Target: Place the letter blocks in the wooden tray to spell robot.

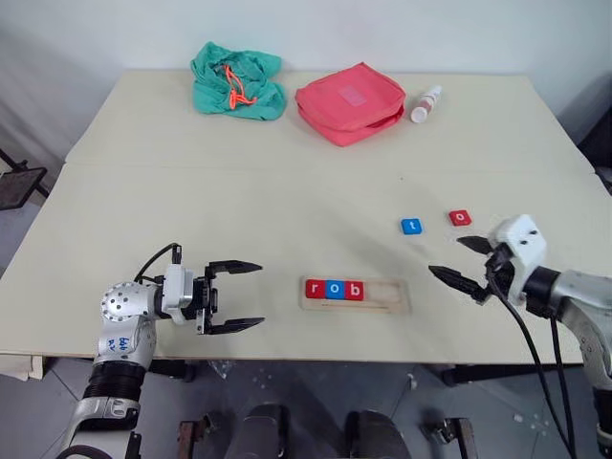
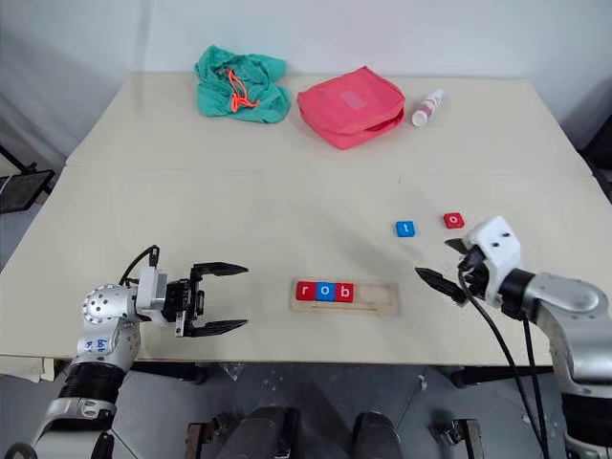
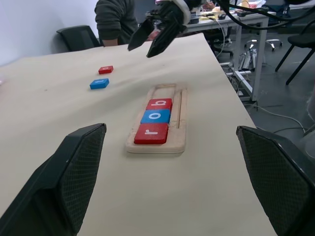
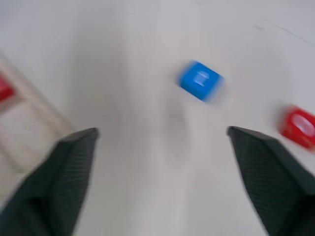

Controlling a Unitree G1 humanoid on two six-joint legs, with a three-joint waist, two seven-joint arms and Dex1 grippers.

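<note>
The wooden tray lies near the table's front edge, in the middle. Three letter blocks fill its left part: a red r, a blue o and a red b. A blue t block and a red o block lie loose on the table, behind and to the right of the tray. My left gripper hovers left of the tray, pointing at it, open and empty. My right gripper hangs right of the tray, just in front of the loose blocks, open and empty.
A green cloth bag, a red zip pouch and a small white bottle sit along the back of the table. A seam runs across the tabletop. Beyond the table's right side are a person and desks.
</note>
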